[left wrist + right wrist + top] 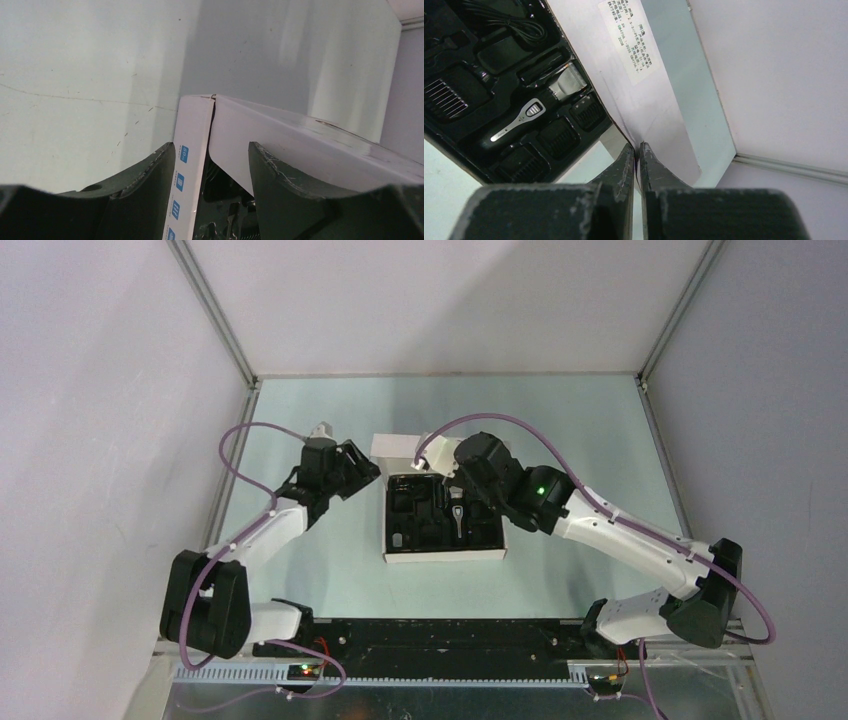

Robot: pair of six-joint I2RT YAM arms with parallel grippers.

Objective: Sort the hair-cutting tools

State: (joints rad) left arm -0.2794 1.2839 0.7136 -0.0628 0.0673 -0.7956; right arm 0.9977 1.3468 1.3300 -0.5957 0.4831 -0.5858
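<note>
The clipper [521, 120] lies in its slot in the tray [461, 131], the cord [509, 22] bundled beyond it; the lid [624, 85] stands open alongside. My right gripper [636, 152] is pressed nearly closed on the lid's edge, apparently pinching it; my left gripper [210, 147] gapes wide astride the box [300, 140] corner, clamping nothing. I judge the left should close on that wall first, so the box cannot slide.

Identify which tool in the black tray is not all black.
The electric clipper: silver blade head and silver handle strip; the comb attachments and cord beside it are wholly black.
</note>
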